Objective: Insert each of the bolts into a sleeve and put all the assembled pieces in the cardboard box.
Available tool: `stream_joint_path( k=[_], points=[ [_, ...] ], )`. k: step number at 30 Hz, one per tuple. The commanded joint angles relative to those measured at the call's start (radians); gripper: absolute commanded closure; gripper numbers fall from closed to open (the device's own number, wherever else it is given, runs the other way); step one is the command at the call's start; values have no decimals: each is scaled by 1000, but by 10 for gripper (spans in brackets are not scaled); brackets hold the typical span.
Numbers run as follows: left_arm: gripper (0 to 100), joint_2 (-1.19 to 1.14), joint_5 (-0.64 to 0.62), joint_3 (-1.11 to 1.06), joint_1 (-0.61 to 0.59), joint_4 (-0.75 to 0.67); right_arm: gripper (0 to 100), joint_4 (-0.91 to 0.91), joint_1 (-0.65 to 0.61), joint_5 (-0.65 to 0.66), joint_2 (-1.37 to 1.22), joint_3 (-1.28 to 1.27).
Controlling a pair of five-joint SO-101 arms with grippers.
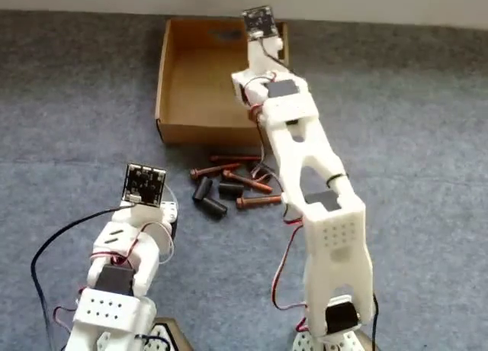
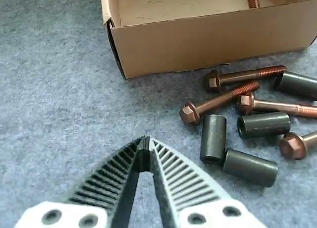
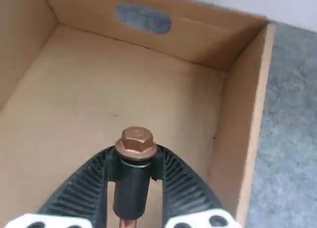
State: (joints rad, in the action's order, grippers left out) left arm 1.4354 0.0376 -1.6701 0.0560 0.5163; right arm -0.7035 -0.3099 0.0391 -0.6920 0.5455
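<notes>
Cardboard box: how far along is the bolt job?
Done: one bolt seated in a sleeve. In hand: the right gripper holds that piece over the cardboard box; no piece lies on the box floor that shows. To do: four bolts and four sleeves loose on the carpet by the shut left gripper.

Soft, even light casts only faint shadows beside the sleeves (image 2: 213, 138)

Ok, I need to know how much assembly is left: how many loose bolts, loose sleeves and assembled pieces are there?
Loose bolts: 4
Loose sleeves: 4
Assembled piece: 1, held in the right gripper over the cardboard box
Total: 9
</notes>
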Motion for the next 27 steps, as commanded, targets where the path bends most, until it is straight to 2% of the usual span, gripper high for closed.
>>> stream_joint_path(
  k=[1,7,21,27],
  points=[
    [986,10,5,5,24,-21,993,30,45,11,8,64],
    [986,10,5,5,24,-23,993,30,67,11,-42,58],
    [986,10,5,5,22,-23,987,-28,24,14,-67,64],
    [986,10,6,5,21,-23,849,-41,2,11,-58,68]
  ],
)
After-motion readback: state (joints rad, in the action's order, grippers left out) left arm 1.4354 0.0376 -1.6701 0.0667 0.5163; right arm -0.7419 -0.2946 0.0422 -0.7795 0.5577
